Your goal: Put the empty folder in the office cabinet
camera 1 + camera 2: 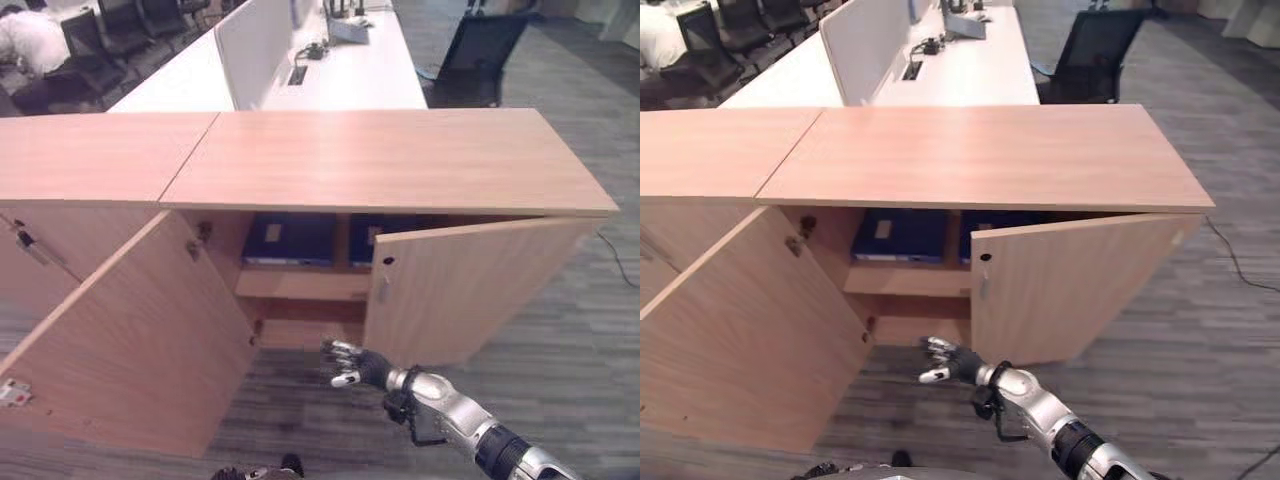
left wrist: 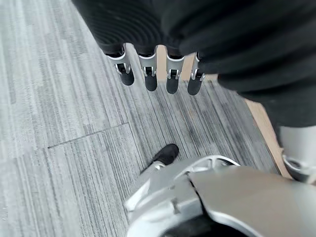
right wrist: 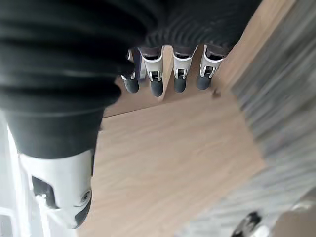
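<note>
Right hand [image 1: 352, 366] low centre of frame, fingers relaxed and empty, facing the open cabinet [image 1: 390, 160]. Blue folders [image 1: 290, 240] shelved inside. Left hand [image 2: 158, 74] slack, holding nothing, hanging over floor.

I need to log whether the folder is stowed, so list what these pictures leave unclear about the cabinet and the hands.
- Dark blue folders on the wooden office cabinet's upper shelf: top overhang and half-open right door cover them; empty or full, cannot tell.
- Lower shelf: visible between both doors, looks bare.
- Left hand: left wrist view shows straight fingers over grey carpet; its place by the cabinet is unclear.
- Right hand: open, empty.
</note>
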